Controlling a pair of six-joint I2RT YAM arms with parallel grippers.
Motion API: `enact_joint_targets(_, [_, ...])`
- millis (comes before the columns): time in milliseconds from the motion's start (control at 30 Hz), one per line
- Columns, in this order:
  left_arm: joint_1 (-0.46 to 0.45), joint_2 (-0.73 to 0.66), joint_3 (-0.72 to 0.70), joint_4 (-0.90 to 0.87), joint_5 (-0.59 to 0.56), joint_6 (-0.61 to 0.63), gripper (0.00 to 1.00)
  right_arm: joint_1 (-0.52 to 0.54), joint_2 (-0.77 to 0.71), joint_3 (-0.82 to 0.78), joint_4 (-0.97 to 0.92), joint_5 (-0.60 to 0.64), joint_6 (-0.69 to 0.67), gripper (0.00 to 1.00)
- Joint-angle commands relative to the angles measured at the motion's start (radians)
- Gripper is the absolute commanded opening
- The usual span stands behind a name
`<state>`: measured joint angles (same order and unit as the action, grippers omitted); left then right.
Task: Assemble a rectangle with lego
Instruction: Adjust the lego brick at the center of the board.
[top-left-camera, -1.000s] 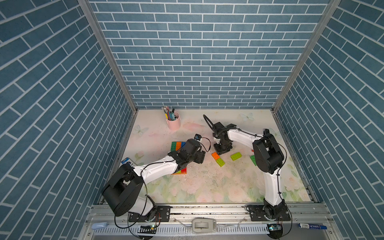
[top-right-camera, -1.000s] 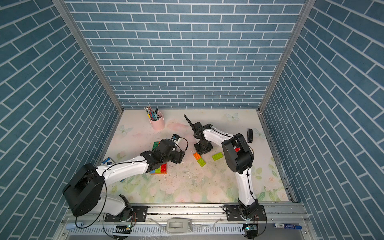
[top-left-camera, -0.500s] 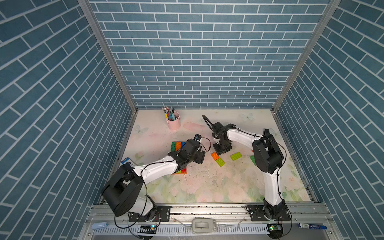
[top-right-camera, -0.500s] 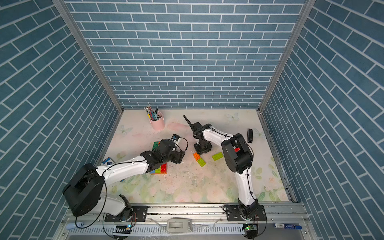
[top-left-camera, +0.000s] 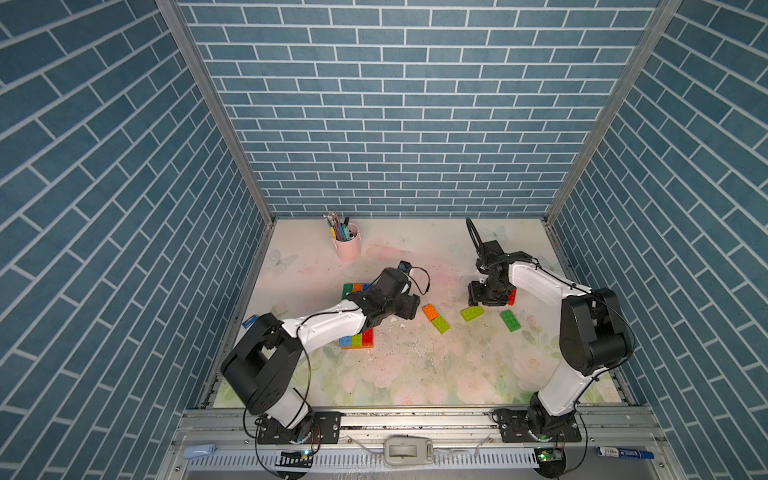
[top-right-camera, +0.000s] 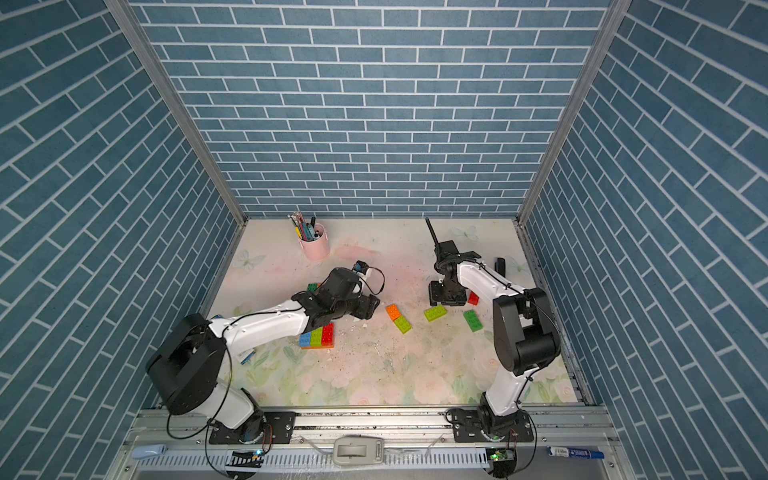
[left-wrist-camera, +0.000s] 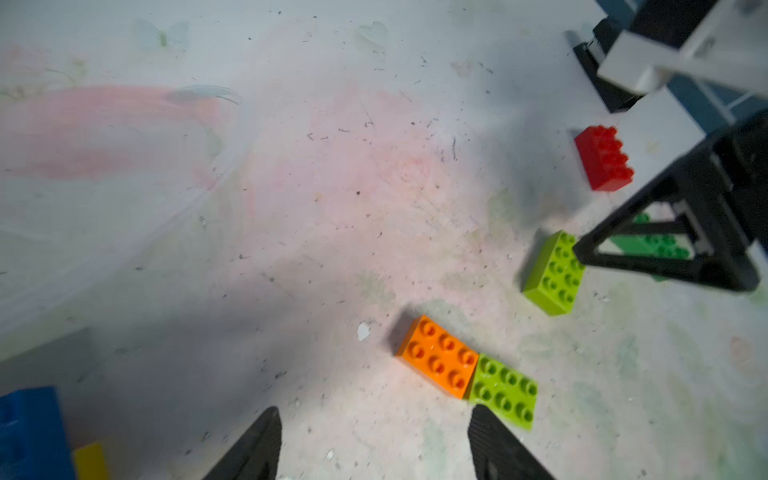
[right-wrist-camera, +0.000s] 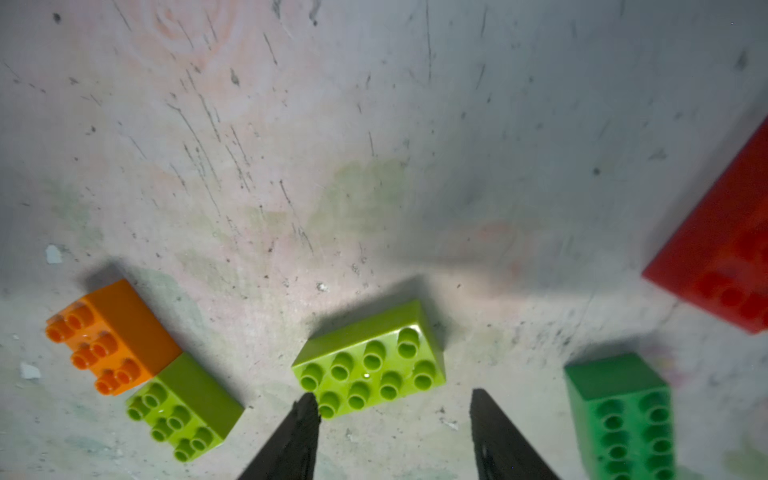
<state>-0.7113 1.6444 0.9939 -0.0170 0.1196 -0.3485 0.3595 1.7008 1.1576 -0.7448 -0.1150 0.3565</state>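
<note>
Nearest, a row of blue, lime and red bricks (top-left-camera: 356, 338) is laid side by side. Farther out, an orange brick (top-left-camera: 429, 311) is butted against a lime brick (top-left-camera: 440, 324), with a second lime brick (top-left-camera: 472, 313) and a dark green brick (top-left-camera: 510, 320) set apart. Both the left gripper (left-wrist-camera: 374, 411) and the right gripper (right-wrist-camera: 394, 395) are held open and empty. A red brick (top-left-camera: 512, 296) is located beyond.

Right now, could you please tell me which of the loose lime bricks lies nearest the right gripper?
The lone lime brick, just by the right gripper; the other lime brick, farther off, butts against the orange brick.
</note>
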Motion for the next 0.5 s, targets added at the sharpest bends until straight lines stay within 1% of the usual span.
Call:
enact_joint_targets(0, [0.042, 0.083, 0.049, 0.015, 0.199, -0.101, 0.77, 0.023, -0.134, -0.088, 0.062, -0.062, 0.148, 0.50])
enact_joint_targets(100, [0.041, 0.156, 0.081, 0.044, 0.269, -0.134, 0.79, 0.049, -0.229, -0.182, 0.085, -0.046, 0.219, 0.45])
enact_joint_targets(200, [0.040, 0.207, 0.092, 0.088, 0.310, -0.162, 0.79, 0.059, -0.279, -0.233, 0.082, -0.022, 0.246, 0.43])
enact_joint_targets(300, [0.041, 0.239, 0.107, 0.112, 0.324, -0.169, 0.80, 0.059, -0.274, -0.243, 0.061, -0.006, 0.231, 0.42])
enact_joint_targets(467, [0.031, 0.284, 0.126, 0.125, 0.355, -0.179, 0.78, 0.070, -0.282, -0.274, 0.061, -0.059, 0.240, 0.37])
